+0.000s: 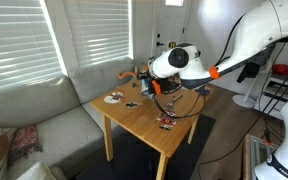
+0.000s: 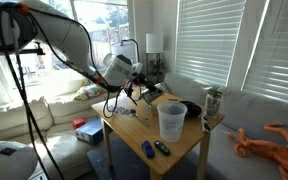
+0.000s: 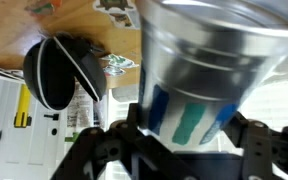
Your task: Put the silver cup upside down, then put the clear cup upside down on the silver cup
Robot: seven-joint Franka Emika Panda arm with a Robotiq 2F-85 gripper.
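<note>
The first step is in hand over the table (image 1: 149, 118), well apart from the clear cup (image 2: 170, 120): turning the silver cup (image 3: 199, 70) over. The gripper (image 3: 179, 145) seems clamped wide on it, with the cup's narrower end between the jaws. Next, the wrist must roll and set it down on its rim.

The arm (image 1: 236, 52) reaches downward, hand (image 3: 187, 138) gripping the silver cup (image 3: 212, 60).
</note>
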